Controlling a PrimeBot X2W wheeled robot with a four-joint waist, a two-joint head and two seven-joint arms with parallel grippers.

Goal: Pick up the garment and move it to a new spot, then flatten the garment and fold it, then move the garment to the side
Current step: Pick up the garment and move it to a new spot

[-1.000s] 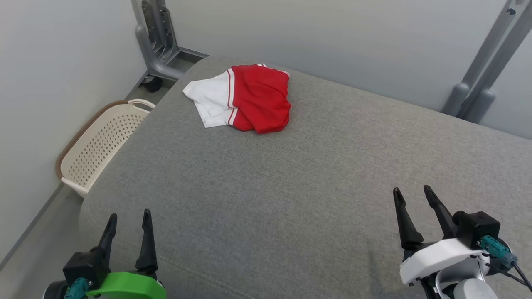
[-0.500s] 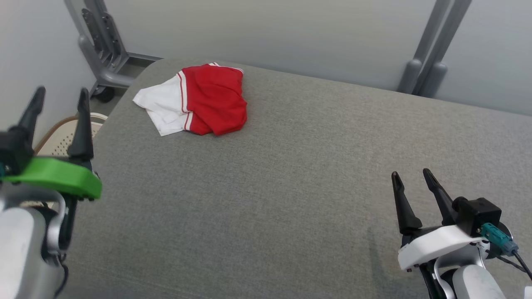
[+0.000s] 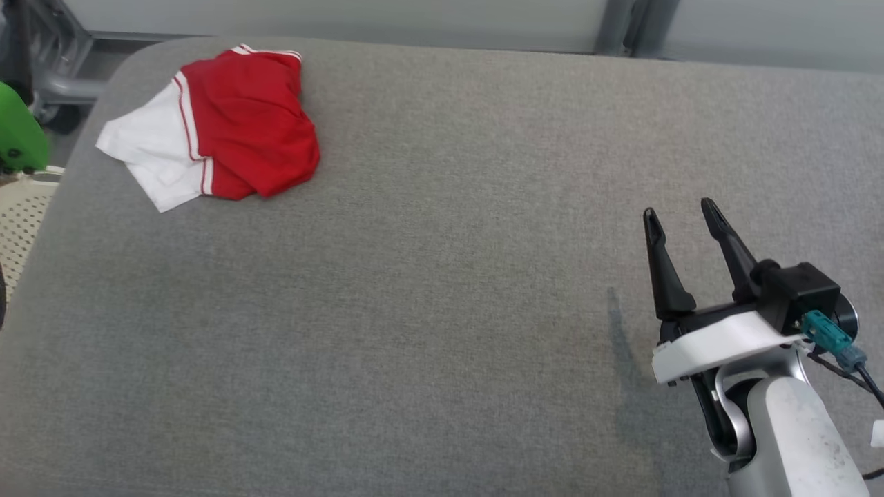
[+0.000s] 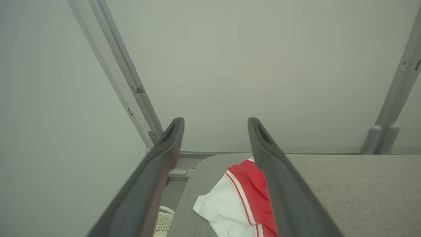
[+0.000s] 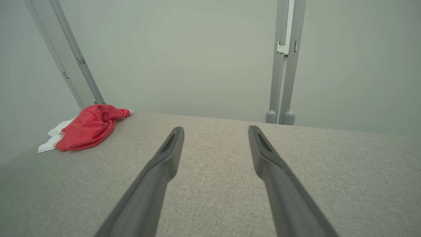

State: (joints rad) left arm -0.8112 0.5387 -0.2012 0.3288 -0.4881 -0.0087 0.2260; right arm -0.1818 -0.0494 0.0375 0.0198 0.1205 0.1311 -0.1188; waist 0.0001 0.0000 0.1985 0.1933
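Observation:
The garment (image 3: pixel 221 131) is a crumpled red and white piece with striped trim, lying at the far left corner of the grey padded surface (image 3: pixel 442 290). It also appears in the left wrist view (image 4: pixel 236 200) and the right wrist view (image 5: pixel 87 130). My right gripper (image 3: pixel 680 212) stands open over the right side of the surface, far from the garment, nothing between its fingers. In its own view my left gripper (image 4: pixel 215 122) is open and empty, raised above and short of the garment. Its green mount (image 3: pixel 19 134) sits at the left edge of the head view.
A cream perforated basket (image 3: pixel 21 221) stands on the floor beside the surface's left edge. Grey metal frame posts (image 5: pixel 284 65) rise against the pale wall behind the surface, with another frame foot (image 3: pixel 55 62) at the far left corner.
The head camera has swung down and right, so the scene shifts left and up. My left arm rose and now mostly leaves the head view. The garment lies where it was.

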